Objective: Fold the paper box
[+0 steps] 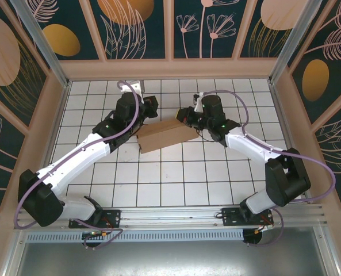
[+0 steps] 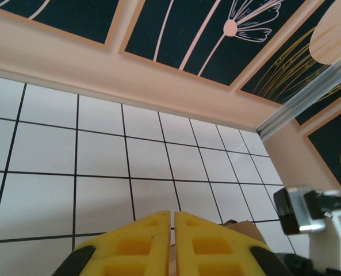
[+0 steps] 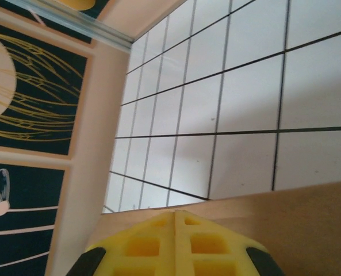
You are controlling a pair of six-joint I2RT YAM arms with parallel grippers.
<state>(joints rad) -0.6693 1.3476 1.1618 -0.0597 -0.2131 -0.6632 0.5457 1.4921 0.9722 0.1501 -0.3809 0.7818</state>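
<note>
Brown corrugated cardboard, the paper box (image 1: 167,137), lies on the white tiled table (image 1: 176,184) in the far middle of the floor, between the two wrists. Seen from the top camera, its long edges run at a slant, the right end farther back than the left.

The left gripper (image 1: 150,108) sits just behind the box's far left corner, slightly apart from the edge. In the left wrist view its yellow fingers (image 2: 141,241) are slightly apart with only a narrow gap between them and nothing visible in it. A sliver of the box (image 2: 243,225) shows just to their right.

The right gripper (image 1: 184,115) is at the box's far right corner. In the right wrist view its yellow fingers (image 3: 210,241) are closed flat against each other. The box's cardboard (image 3: 297,224) spreads behind them, its straight edge crossing the lower frame. Whether the fingertips touch the cardboard cannot be told.

Open tiles stretch from the box's near edge to the arm bases at the bottom of the top view. A few rows of tiles separate the box from the beige back wall (image 1: 170,69). The side walls stand well apart from both box ends.
</note>
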